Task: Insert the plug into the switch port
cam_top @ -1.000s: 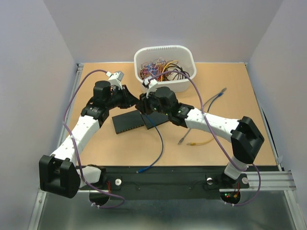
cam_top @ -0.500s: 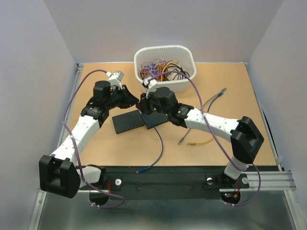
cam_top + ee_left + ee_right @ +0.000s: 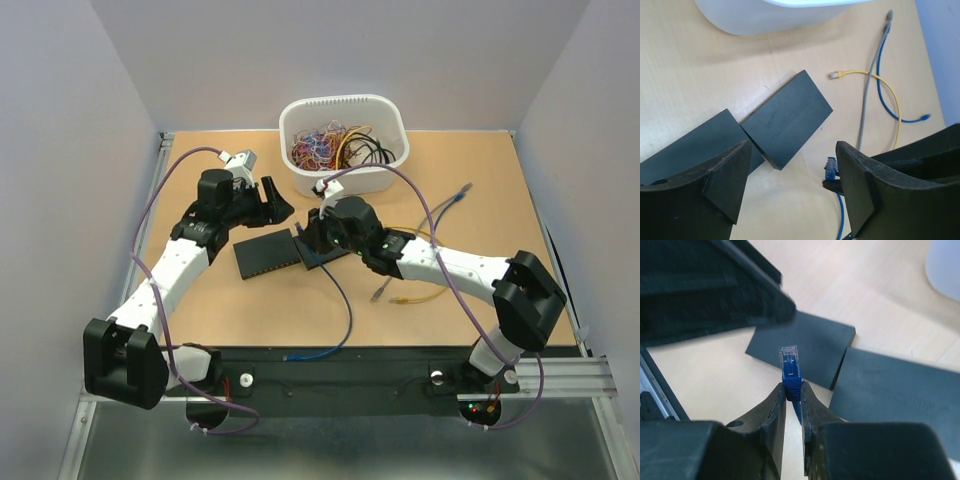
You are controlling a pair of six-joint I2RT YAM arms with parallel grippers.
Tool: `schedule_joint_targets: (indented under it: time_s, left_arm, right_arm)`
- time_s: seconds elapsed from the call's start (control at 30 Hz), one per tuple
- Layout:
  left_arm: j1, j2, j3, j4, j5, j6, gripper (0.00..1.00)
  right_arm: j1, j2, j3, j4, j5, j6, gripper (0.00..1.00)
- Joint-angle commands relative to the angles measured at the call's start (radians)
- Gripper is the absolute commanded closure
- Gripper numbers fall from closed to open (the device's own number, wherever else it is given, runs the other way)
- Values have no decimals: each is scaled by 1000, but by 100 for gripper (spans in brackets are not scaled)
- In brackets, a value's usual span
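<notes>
My right gripper point(image 3: 793, 386) is shut on the blue boot of the plug point(image 3: 790, 360), and the plug's clear tip sticks out past the fingertips. Its blue cable point(image 3: 340, 310) trails toward the near table edge. Two flat black switch boxes lie side by side, one at left point(image 3: 265, 256) and one at right point(image 3: 322, 252). A row of small ports shows along the near edge of the left box. The right gripper point(image 3: 308, 232) hovers over their adjoining ends. My left gripper point(image 3: 272, 200) is open and holds nothing, just back-left of the plug point(image 3: 830, 167). Its jaws frame the right box point(image 3: 790, 120).
A white basket point(image 3: 345, 100) full of coloured cables stands at the back centre. Loose grey and blue cables point(image 3: 445, 205) and a yellow one point(image 3: 415, 298) lie to the right of the boxes. The table's front rail point(image 3: 400, 365) runs along the near edge.
My left gripper has gone from shut to open and drawn slightly away. The right gripper has shifted nearer and to the right, keeping the plug, and the blue cable has swung with it.
</notes>
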Motion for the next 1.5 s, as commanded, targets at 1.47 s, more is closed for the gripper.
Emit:
schedule_joint_targets:
  time_s: [1.47]
  left_arm:
    - [242,365,-151,158,-102,-256,26]
  right_arm:
    - [-1,461,223,-243,-87,187,100]
